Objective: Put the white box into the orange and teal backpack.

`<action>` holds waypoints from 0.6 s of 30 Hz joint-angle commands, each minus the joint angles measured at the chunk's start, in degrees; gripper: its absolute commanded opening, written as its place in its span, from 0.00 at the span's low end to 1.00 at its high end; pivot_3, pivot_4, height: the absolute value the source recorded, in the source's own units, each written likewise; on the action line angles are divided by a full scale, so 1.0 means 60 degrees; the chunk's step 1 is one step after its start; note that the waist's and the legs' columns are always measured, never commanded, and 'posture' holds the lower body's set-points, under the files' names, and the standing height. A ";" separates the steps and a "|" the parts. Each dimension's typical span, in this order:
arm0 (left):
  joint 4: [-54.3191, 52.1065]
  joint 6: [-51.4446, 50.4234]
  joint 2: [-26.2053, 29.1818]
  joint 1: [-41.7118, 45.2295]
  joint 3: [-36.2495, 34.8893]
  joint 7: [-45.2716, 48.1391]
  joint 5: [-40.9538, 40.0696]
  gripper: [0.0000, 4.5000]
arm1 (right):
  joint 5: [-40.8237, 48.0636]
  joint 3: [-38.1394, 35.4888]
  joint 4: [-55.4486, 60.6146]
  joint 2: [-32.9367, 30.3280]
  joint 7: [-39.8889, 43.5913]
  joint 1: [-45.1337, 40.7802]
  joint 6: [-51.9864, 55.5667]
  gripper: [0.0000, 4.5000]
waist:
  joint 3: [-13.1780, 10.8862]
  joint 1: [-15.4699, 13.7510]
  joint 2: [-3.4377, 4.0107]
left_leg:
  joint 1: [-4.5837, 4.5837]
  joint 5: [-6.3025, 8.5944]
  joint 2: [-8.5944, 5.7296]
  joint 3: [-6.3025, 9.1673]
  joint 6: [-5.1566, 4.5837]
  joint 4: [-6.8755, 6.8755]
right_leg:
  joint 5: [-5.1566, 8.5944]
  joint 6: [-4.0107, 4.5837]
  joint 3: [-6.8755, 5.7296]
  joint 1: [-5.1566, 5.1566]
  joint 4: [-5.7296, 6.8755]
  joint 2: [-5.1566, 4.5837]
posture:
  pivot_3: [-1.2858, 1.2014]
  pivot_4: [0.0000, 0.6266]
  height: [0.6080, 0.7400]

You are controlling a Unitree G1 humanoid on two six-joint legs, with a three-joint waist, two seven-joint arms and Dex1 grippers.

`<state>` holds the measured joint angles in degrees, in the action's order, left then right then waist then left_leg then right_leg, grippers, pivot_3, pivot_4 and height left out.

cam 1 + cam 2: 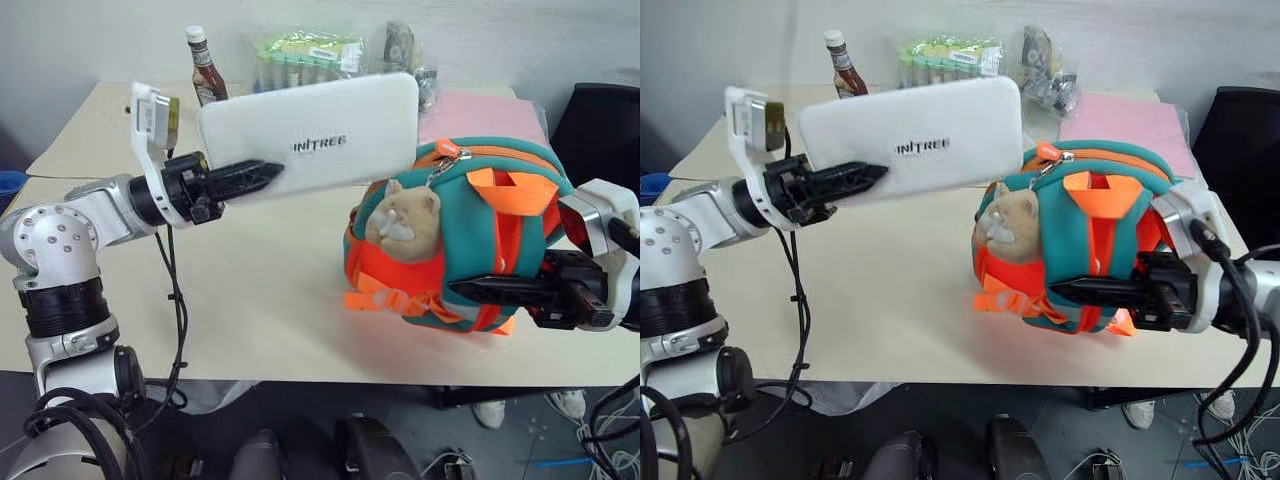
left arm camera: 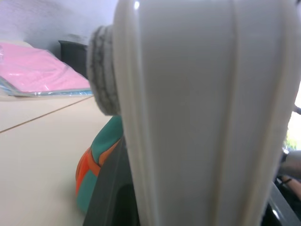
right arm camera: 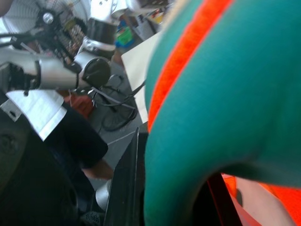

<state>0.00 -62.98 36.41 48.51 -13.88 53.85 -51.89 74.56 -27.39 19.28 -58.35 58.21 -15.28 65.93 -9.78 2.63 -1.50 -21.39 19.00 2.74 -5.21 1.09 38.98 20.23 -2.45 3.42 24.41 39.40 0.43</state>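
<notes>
Nearest the camera, the right claw is clamped on the lower front of the orange and teal backpack, its black fingers pinching teal fabric beside an orange strap. The backpack sits near the front right of the pale desk, whether resting on it or lifted slightly cannot be told, with a beige plush animal on the side facing the left arm and a zipper pull at its top. Across from it, the left claw is closed on the near end of the white box, holding it flat side to the camera above the desk, its far end just over the backpack's top. Farther back stand a sauce bottle, a clear pack of green-capped tubes and a pink sheet near the wall.
</notes>
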 commanded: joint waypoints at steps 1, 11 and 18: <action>0.0023 0.1411 0.0268 0.0314 0.0839 0.0798 0.0949 0.30 | -0.0221 -0.0451 -0.0180 -0.0273 0.0399 0.0245 -0.0304 0.00 | 0.0000 -0.0045 0.0000 | 0.0000 0.0000 -0.0001 0.0000 -0.0001 -0.0001 | 0.0000 0.0000 0.0002 -0.0001 -0.0001 0.0000 | 0.52 0.24 1.00; 0.1075 0.4007 0.1141 0.1155 0.3168 0.3671 0.3204 0.30 | -0.1148 -0.0155 -0.0378 -0.0191 0.0834 0.0596 -0.0991 0.00 | -0.0001 -0.0158 -0.0001 | -0.0005 0.0008 0.0000 -0.0002 -0.0016 -0.0001 | 0.0000 0.0000 0.0003 0.0001 -0.0007 0.0003 | 0.52 0.24 1.00; 0.2148 0.5085 -0.0116 0.2291 0.4286 0.4063 0.4396 0.30 | -0.1805 0.0529 -0.0187 0.0021 0.0966 0.0413 -0.1585 0.00 | -0.0002 -0.0173 -0.0003 | -0.0013 0.0017 -0.0003 -0.0004 -0.0034 0.0008 | 0.0000 0.0000 0.0003 0.0003 -0.0008 0.0003 | 0.52 0.24 1.00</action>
<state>13.20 -34.36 36.78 60.08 11.11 77.02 -26.22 64.14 -24.16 16.67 -58.22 63.55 -12.08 58.06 -9.79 1.59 -1.52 -21.49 19.11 2.73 -5.23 0.88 39.03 20.23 -2.45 3.44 24.44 39.36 0.45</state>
